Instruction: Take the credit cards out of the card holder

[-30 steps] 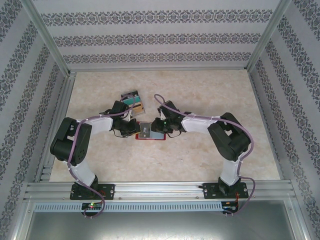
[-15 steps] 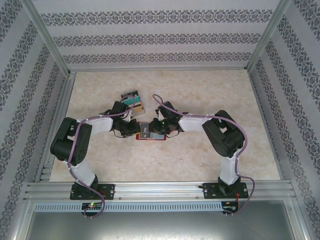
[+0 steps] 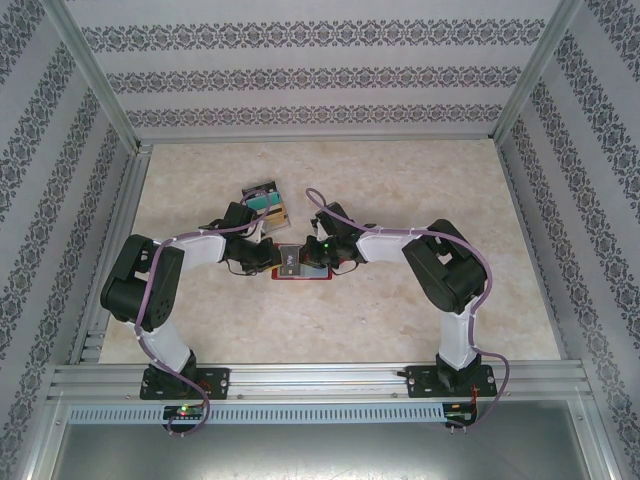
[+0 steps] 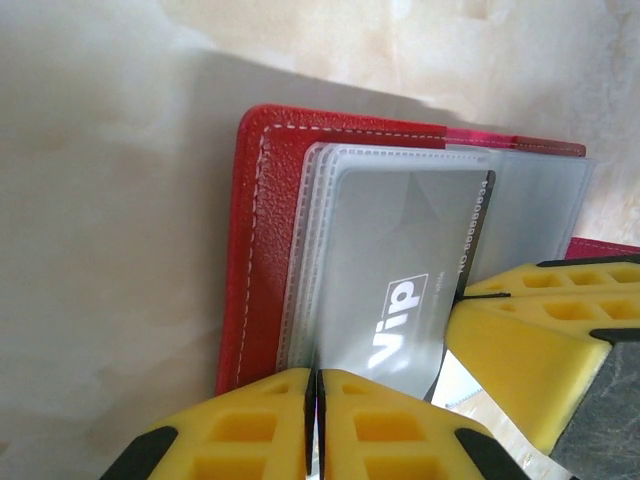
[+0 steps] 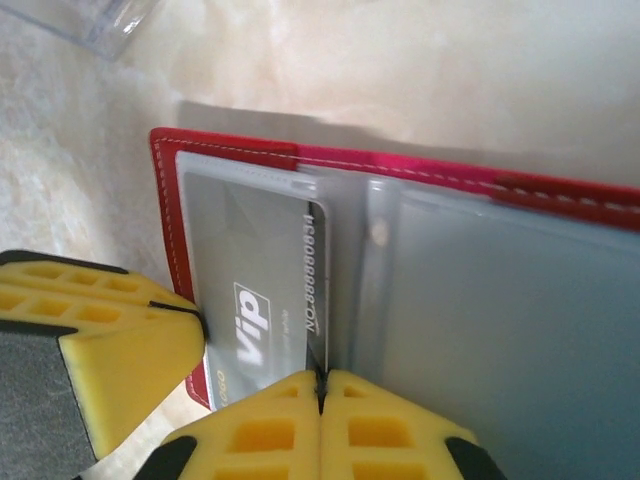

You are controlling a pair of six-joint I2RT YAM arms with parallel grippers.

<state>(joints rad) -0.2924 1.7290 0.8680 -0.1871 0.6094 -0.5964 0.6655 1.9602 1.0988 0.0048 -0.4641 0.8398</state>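
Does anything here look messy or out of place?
Only mildly: the cards beyond the red holder stand in neat rows, but their clear box sits slightly askew. The holder lies open and flat.

We see the left arm (image 3: 195, 248) and right arm (image 3: 395, 243) in white shells with black joints, lilac cables (image 3: 507, 375), yellow ribbed fingers (image 4: 240, 395).
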